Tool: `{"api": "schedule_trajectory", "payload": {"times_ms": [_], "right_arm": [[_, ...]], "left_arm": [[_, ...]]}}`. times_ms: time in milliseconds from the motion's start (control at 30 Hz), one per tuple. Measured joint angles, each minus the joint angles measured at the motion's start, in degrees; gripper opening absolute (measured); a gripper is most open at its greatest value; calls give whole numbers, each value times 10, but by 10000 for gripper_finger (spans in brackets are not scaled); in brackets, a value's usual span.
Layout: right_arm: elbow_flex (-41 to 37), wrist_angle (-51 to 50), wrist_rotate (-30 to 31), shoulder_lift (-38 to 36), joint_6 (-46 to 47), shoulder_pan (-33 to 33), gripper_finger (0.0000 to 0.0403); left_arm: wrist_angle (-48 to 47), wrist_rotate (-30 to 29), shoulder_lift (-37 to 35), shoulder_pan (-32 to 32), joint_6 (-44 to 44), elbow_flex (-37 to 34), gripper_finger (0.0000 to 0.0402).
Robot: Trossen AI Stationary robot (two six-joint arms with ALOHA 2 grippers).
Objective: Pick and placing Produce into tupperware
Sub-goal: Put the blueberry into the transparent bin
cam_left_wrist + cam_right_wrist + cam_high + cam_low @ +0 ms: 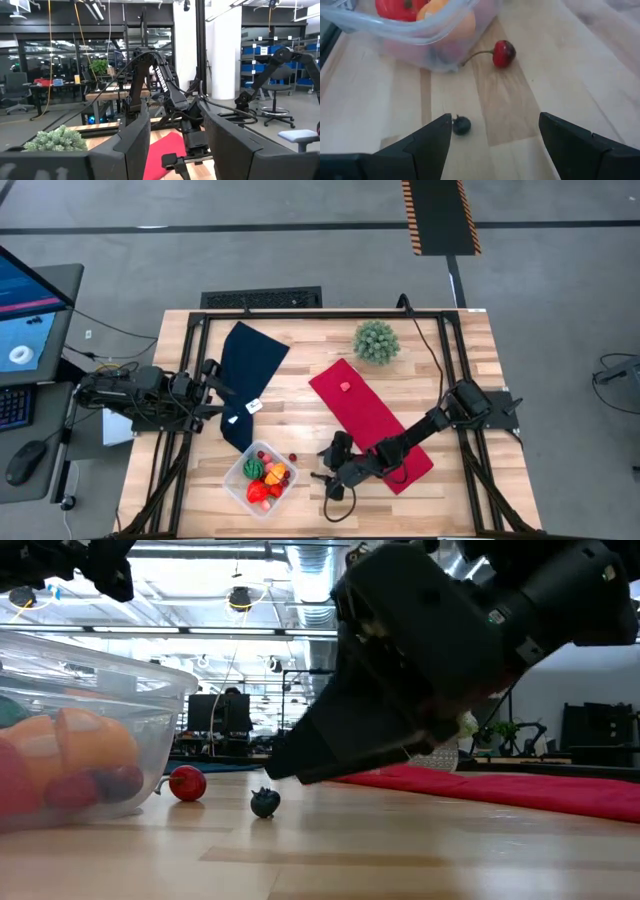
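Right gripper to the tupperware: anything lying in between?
Yes. In the right wrist view, a dark berry lies by one finger of the open right gripper, and a red cherry sits beside the tupperware. Otherwise bare table.

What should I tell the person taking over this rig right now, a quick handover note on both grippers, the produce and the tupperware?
Right gripper: open, low over the table beside the tupperware, holding nothing.
Left gripper: parked at the table's left edge by the dark blue cloth, open, empty.
Done: several produce pieces already sit in the tupperware.
Left: a dark berry lies on the wood just ahead of the right fingers, with a red cherry beyond it next to the container wall. A small red piece sits on the red cloth.
Likely next: close on the dark berry.
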Motion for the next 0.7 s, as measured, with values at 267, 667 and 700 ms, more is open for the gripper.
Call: {"api": "schedule_trajectory", "payload": {"times_ms": [267, 667, 700], "right_arm": [[1, 20, -13, 9, 9, 2, 321], [2, 53, -21, 27, 13, 7, 321], [5, 58, -22, 32, 12, 8, 321]], "left_arm": [[-2, 0, 0, 0, 0, 0, 180], [-5, 0, 0, 0, 0, 0, 180], [-4, 0, 0, 0, 0, 0, 180]]}}
